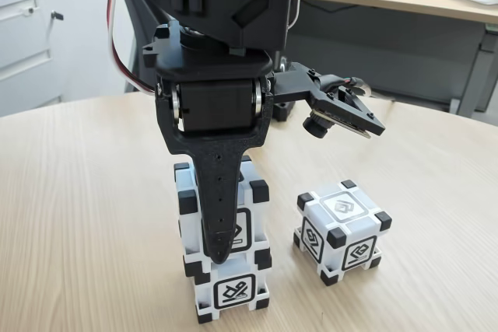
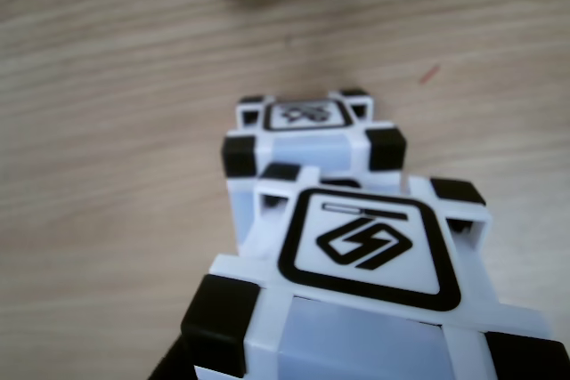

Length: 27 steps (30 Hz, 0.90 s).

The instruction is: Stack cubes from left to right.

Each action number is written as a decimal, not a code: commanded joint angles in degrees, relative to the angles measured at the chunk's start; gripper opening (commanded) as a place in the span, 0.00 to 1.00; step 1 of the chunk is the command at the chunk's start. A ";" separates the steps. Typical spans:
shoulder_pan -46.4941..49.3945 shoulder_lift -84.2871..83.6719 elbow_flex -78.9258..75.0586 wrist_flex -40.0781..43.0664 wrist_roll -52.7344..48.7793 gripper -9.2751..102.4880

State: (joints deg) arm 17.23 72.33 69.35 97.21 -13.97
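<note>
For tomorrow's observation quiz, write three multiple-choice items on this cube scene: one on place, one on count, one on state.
1. Where does the single cube sit in the fixed view?
A. right of the stack
B. left of the stack
C. on top of the stack

2. How many cubes show in the fixed view?
A. two
B. three
C. five

3. What is under the upper cube?
A. bare table
B. the lower cube
C. a plate

Answers:
1 A, it stands alone on the table, apart from the stack.
2 B, two stacked plus one alone.
3 B, the upper cube sits on the lower one, with the tool around the upper cube.
</note>
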 commanded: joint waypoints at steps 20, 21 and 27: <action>0.44 4.48 -1.14 0.18 -0.44 0.08; 0.44 4.75 -1.14 0.18 -0.44 0.08; 0.44 6.06 0.79 0.18 -0.18 0.08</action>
State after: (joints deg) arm 17.23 73.39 69.96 97.21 -14.15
